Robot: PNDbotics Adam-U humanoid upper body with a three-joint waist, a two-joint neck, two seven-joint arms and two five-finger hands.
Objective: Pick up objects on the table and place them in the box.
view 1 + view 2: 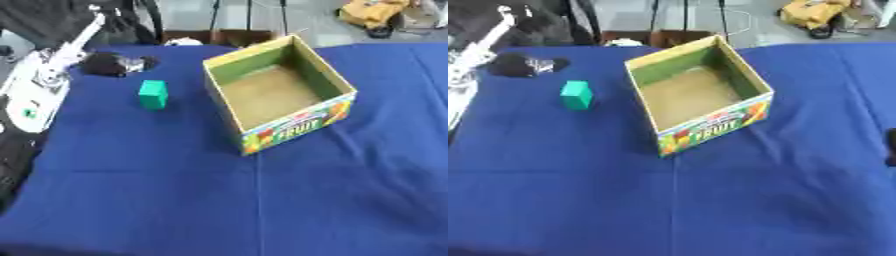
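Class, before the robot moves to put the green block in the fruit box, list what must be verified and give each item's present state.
1. Green block stands free on the blue cloth, apart from the box: ok.
2. Fruit box open at the top, nothing seen inside: ok.
3. Left hand near the block, beyond it: ok.
4. Left hand's fingers open: cannot tell.
5. Right hand ready: cannot tell, no view shows it clearly.
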